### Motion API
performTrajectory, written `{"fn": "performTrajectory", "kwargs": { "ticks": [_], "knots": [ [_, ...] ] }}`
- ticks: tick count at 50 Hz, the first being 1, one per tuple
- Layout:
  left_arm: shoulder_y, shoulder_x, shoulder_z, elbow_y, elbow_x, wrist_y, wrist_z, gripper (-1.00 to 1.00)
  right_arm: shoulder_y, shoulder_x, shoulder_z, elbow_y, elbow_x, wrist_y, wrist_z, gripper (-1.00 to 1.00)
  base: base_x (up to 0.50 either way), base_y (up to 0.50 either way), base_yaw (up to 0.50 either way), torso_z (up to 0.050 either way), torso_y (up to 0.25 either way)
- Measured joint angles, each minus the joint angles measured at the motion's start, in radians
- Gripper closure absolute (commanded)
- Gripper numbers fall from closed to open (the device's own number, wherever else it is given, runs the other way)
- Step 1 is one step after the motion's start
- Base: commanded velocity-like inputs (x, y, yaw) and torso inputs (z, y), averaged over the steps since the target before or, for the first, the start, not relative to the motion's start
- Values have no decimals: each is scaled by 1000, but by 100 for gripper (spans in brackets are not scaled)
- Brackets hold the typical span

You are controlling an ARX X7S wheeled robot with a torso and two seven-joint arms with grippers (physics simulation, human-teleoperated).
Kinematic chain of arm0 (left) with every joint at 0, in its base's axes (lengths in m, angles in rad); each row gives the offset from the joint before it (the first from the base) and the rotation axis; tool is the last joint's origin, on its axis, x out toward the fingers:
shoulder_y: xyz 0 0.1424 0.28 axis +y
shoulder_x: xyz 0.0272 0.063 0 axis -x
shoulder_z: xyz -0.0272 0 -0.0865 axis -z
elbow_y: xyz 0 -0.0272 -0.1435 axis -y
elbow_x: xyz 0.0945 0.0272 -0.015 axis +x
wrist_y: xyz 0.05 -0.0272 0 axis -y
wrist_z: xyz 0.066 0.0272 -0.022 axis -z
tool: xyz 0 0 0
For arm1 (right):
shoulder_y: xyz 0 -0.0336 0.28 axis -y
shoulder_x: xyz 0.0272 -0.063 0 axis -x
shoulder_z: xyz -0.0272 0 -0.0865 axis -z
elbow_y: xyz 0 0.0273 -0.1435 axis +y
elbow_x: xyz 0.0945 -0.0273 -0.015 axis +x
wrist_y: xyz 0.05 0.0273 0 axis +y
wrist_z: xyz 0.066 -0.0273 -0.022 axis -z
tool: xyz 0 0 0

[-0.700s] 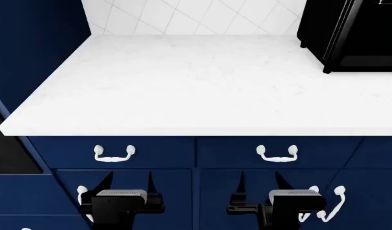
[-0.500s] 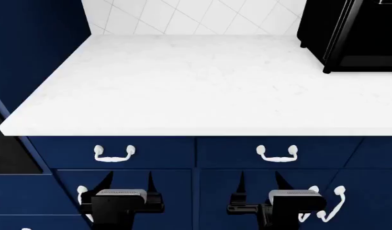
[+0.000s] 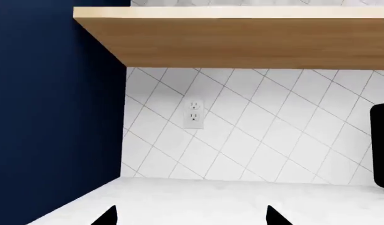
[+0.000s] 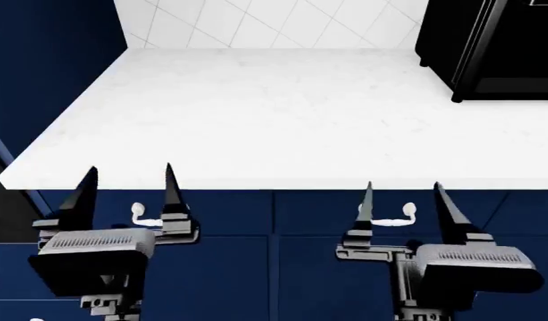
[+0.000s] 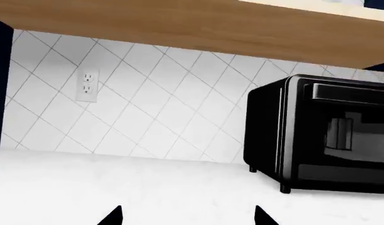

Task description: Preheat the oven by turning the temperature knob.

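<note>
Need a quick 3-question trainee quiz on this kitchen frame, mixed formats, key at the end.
1. True or false: the left pincer and the right pincer are both open and hold nothing.
2. Multiple choice: the black microwave stands on (A) the wooden shelf, (B) the white countertop, (C) the floor.
3. Fill in: the tiled wall carries a white ____.

Key:
1. True.
2. B.
3. Outlet.
</note>
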Motion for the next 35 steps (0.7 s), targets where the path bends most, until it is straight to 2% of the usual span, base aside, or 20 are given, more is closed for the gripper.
{"fn": "performTrajectory", "kwargs": {
  "ticks": [10, 15, 24, 35],
  "knots": [
    [-89, -30, -32, 245, -50, -123, -42, -100, 65, 19, -9, -305, -27, 152, -7, -100, 0, 0, 0, 0, 0],
    [-158, -41, -49, 324, -77, -189, -65, -100, 107, -7, 8, -403, -47, 206, -51, -100, 0, 0, 0, 0, 0],
    [-263, -63, -95, 414, -134, -277, -97, -100, 161, -50, 52, -492, -56, 244, -117, -100, 0, 0, 0, 0, 0],
    [-295, -82, -120, 466, -168, -297, -112, -100, 170, -69, 77, -532, -43, 244, -148, -100, 0, 0, 0, 0, 0]
  ]
}}
